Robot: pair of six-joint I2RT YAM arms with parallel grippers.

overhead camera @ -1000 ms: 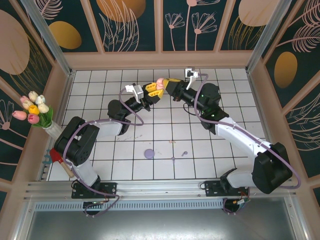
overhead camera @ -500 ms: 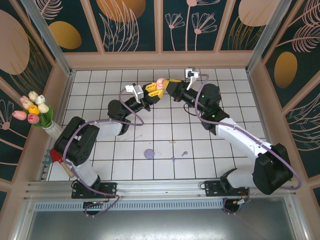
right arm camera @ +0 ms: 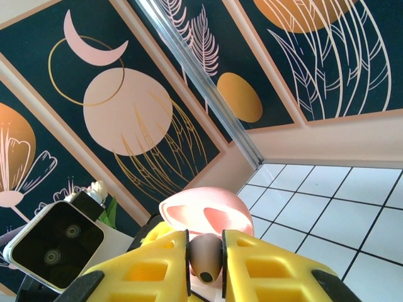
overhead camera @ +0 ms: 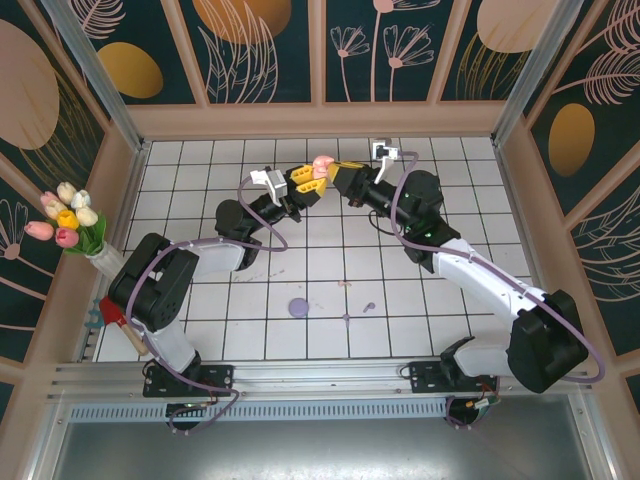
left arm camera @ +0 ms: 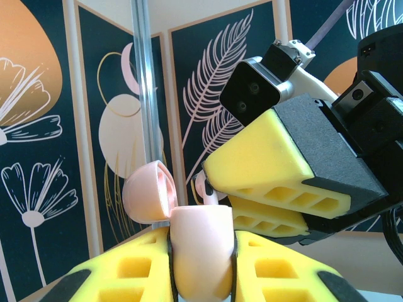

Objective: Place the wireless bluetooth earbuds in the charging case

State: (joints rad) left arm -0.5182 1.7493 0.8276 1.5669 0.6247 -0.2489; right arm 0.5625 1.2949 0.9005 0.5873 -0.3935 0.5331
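Backdrop: dark teal wall panels (right arm camera: 126, 119) with pink and orange moons, leaves and flowers, white tiled floor (overhead camera: 200, 180) underneath, pretty busy tbh
Left gripper (overhead camera: 308, 183): clamped on the case, yellow fingers (left arm camera: 126, 270) hugging it from both sides, held up off the floor
Case (left arm camera: 201, 251): pale pink, smooth and rounded, sitting upright between the left fingers with its top poking out above them
Lid (left arm camera: 148, 192): flipped open, hinged back to one side of the case, inside a slightly deeper pink
Right gripper (right arm camera: 204, 251): pinching an earbud between its yellow pads, nose to nose with the left gripper
Earbud (right arm camera: 204, 259): tiny, pale pink, stem-like with a dark dot at the end. It sits right at the right fingertips, just above the open mouth of the case. Touching the case or not, can't tell
Purple bud (overhead camera: 369, 306): just a speck on the tiles, well away from both grippers, back toward the arm bases, with a second speck (overhead camera: 346, 319) near it
Purple disc (overhead camera: 298, 308): round, flat on the floor near those specks, also well back from the grippers
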